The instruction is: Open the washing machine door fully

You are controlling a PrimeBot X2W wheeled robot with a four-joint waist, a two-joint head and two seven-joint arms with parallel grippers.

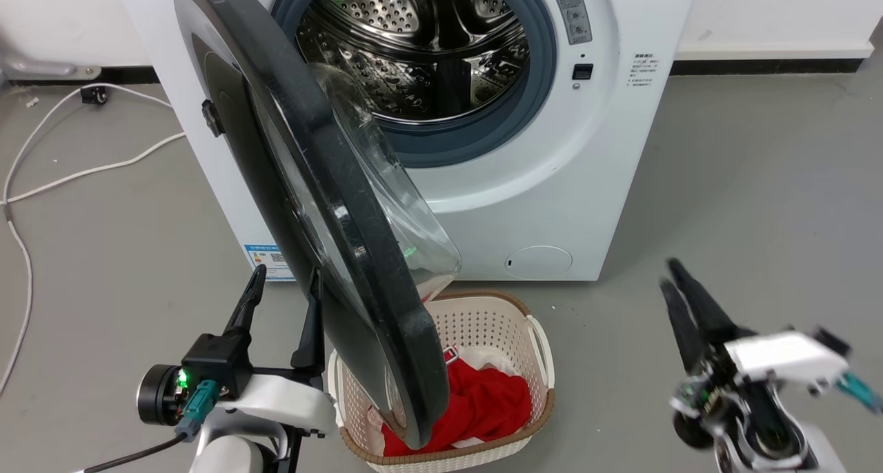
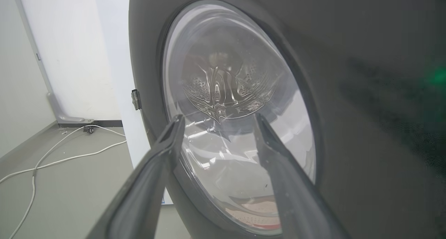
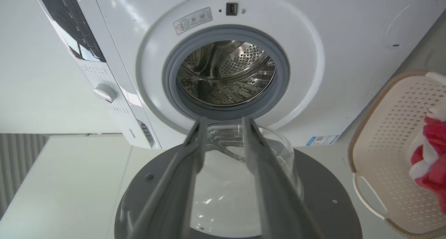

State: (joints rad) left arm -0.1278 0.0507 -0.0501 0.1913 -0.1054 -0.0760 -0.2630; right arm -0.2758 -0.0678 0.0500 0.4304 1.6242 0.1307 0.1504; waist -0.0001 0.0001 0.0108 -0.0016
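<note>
The washing machine point(image 1: 552, 183) stands square in front of me, drum mouth bare. The washing machine door point(image 1: 331, 204) is hinged on my left and stands roughly half open. It is swung out toward me, so its free edge hangs over the cream laundry basket point(image 1: 541, 349), which holds a red cloth point(image 1: 483, 404). To finish the job, I judge the door must swing further round to my left, until its glossy outer face turns back toward the machine's front. My left gripper point(image 1: 284, 300) sits on that outer side with its fingers apart and nothing held. Its wrist view looks straight at the glass bowl point(image 2: 237, 120), and I cannot tell whether either finger touches the door. From there it can only block the swing. I'd close it on the rim near the free edge and draw the door round in the hinge's arc, slowly, and not drag it in a straight line. My right gripper point(image 1: 669, 276) hangs well off to the right with a narrow gap between its fingers, empty. It could instead press on the inner black ring, not the glass, while the left arm moves clear.
</note>
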